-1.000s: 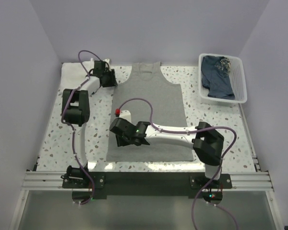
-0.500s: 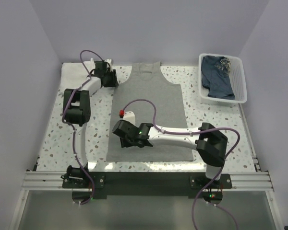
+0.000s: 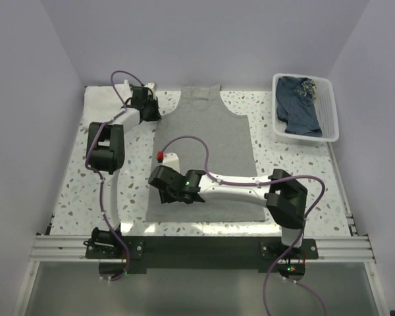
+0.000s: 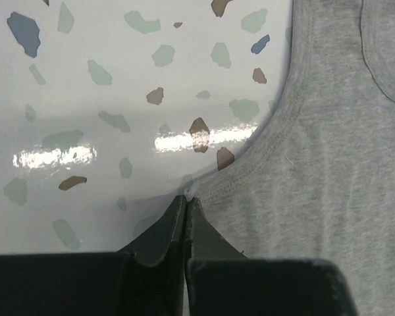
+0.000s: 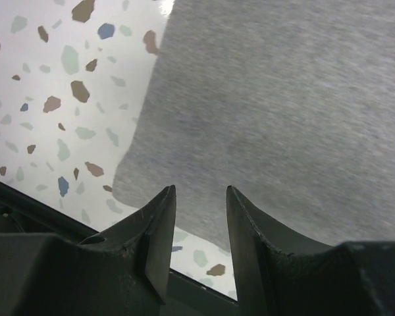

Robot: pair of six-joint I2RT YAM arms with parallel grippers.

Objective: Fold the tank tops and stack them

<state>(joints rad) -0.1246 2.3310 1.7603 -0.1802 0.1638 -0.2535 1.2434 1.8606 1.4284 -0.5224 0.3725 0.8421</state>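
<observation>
A plain grey tank top (image 3: 204,151) lies flat on the speckled table, neck toward the back. My left gripper (image 3: 154,109) sits at its left armhole. In the left wrist view the jaws are shut, the left gripper (image 4: 185,197) pinching the stitched armhole hem of the grey tank top (image 4: 316,171) right at its edge. My right gripper (image 3: 164,193) hovers over the shirt's near left part. The right gripper (image 5: 201,192) is open there, above the grey tank top (image 5: 270,112) near its bottom left corner, with nothing between the fingers. A white cloth (image 3: 104,99) lies at the back left.
A white slatted basket (image 3: 329,105) holding dark blue cloth (image 3: 296,108) stands at the back right. The metal rail (image 3: 204,247) runs along the near edge, and its dark strip shows just below the right fingers (image 5: 151,224). Speckled table (image 3: 79,184) lies bare on the left.
My left gripper has closed on the armhole hem. The right gripper has shifted slightly toward the near left corner of the grey tank top, still open.
</observation>
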